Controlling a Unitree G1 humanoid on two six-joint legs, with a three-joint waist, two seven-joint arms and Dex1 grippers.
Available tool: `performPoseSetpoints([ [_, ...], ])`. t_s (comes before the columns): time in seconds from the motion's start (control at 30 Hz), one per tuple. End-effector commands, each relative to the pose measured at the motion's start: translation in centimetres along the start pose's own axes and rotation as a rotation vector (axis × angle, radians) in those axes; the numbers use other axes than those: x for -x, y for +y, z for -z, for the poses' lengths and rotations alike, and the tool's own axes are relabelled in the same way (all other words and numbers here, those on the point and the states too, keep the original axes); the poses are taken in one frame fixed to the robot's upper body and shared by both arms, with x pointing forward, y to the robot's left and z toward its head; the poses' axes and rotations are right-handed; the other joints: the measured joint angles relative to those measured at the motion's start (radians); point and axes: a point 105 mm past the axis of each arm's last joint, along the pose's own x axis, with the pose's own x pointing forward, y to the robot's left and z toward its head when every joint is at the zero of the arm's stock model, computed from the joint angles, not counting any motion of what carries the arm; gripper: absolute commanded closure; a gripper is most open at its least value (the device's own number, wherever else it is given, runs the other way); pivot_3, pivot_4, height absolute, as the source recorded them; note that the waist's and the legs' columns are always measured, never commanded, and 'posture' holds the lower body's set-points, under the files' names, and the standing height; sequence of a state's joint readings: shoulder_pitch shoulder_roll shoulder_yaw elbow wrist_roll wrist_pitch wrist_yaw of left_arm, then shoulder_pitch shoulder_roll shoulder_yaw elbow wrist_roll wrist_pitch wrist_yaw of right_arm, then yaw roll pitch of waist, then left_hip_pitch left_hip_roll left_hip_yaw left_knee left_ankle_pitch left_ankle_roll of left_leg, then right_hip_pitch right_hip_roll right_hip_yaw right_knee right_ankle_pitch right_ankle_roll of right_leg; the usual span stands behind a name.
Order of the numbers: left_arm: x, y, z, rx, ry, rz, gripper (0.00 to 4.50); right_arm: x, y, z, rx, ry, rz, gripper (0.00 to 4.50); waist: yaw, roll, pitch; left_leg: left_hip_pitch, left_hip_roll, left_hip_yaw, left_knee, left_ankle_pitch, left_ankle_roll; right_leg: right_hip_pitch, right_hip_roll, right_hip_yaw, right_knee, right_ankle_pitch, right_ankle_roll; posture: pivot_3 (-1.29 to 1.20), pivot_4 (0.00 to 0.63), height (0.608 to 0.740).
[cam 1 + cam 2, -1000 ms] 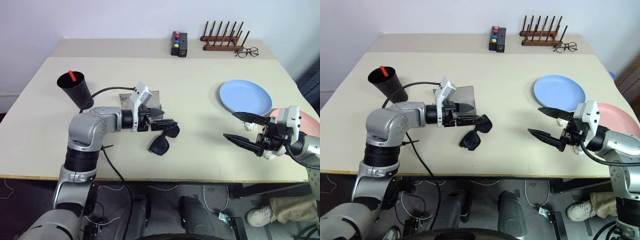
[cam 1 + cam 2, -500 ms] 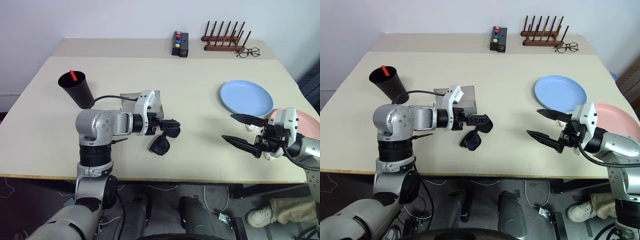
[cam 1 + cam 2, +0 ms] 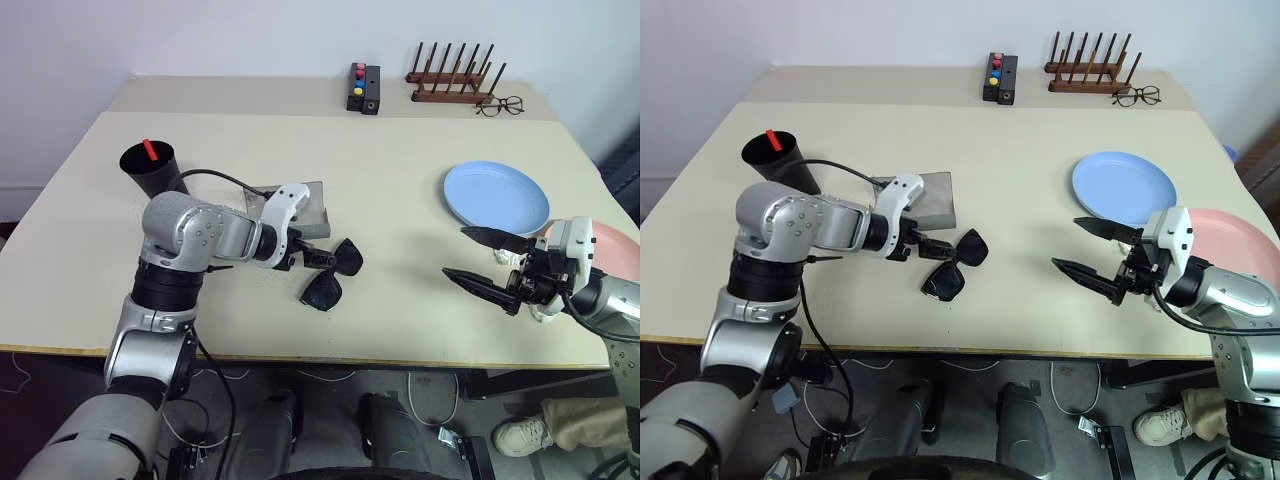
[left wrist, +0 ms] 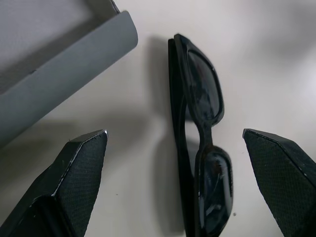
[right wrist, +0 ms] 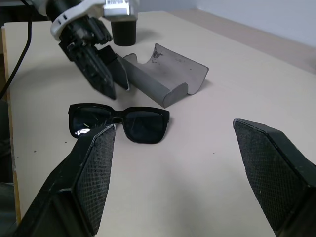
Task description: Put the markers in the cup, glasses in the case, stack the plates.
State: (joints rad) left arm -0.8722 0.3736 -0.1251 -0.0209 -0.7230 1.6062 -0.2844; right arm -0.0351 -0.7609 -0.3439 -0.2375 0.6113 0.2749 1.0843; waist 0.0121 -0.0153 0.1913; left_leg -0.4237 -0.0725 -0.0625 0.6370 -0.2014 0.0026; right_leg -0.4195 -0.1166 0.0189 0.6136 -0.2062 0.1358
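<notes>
- At my far left, about ten o'clock on the surface (image 3: 400, 150), I see the black cup (image 3: 152, 170) with the red-ended marker (image 3: 148, 151) standing inside it.
- Next comes the grey case (image 3: 300, 205), lid flipped open, lying just past the left arm's wrist at roughly eleven o'clock from the sunglasses.
- My left claw (image 3: 318, 258) points down and to the right, its fingers (image 4: 79, 173) spread wide – nothing is between them yet. In the wrist view the glasses (image 3: 330, 275) lie between the two tips, closer to one than the other, without touching either that I can make out.
- The glasses rest folded on the surface near the front centre, just beside the case at its five o'clock, lenses dark, frame thick and black.
- Further right, at about two o'clock from the glasses, the light blue plate (image 3: 497, 197) sits flat and well apart from them.
- My right claw (image 3: 482, 262) hovers level over the front right edge, at six o'clock from the blue plate, fingers held apart and empty.
- The pink plate (image 3: 612, 245) lies behind that wrist, at the surface's right edge – partly hidden.
- Along the back, at twelve to one o'clock: a button box (image 3: 364, 88), a wooden rack (image 3: 455, 82) and clear spectacles (image 3: 499, 104).
</notes>
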Motion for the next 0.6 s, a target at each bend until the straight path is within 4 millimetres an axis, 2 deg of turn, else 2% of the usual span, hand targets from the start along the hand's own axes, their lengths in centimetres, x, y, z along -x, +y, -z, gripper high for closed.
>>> performPoseSetpoints([
  [0.03, 0.26, -0.71, -0.28, -0.031, 0.015, 0.032, 0.01, 0.00, 0.33, -1.07, 0.048, -0.036, -0.001, 0.59, 0.000, 0.000, 0.000, 0.000, 0.000, 0.000, 0.000, 0.000, 0.000, 0.000, 0.000, 0.000, 0.000, 0.000, 0.000, 0.00, 0.150, 0.740],
  [0.57, -0.63, -1.46, -0.87, -0.076, 0.040, 0.003, 0.01, 0.32, 0.37, -1.13, 0.053, -0.047, 0.037, 0.59, 0.000, 0.000, 0.000, 0.000, 0.000, 0.000, -0.001, 0.000, 0.000, 0.000, 0.000, 0.000, -0.001, -0.001, -0.001, 0.00, 0.150, 0.740],
  [0.6, -0.62, -1.43, -0.87, -0.082, 0.042, -0.002, 0.51, 0.37, 0.39, -1.13, 0.052, -0.047, 0.040, 0.59, 0.000, 0.000, 0.000, 0.000, 0.000, 0.000, -0.001, 0.000, 0.000, 0.000, 0.000, 0.000, -0.001, -0.001, -0.001, 0.00, 0.150, 0.740],
])
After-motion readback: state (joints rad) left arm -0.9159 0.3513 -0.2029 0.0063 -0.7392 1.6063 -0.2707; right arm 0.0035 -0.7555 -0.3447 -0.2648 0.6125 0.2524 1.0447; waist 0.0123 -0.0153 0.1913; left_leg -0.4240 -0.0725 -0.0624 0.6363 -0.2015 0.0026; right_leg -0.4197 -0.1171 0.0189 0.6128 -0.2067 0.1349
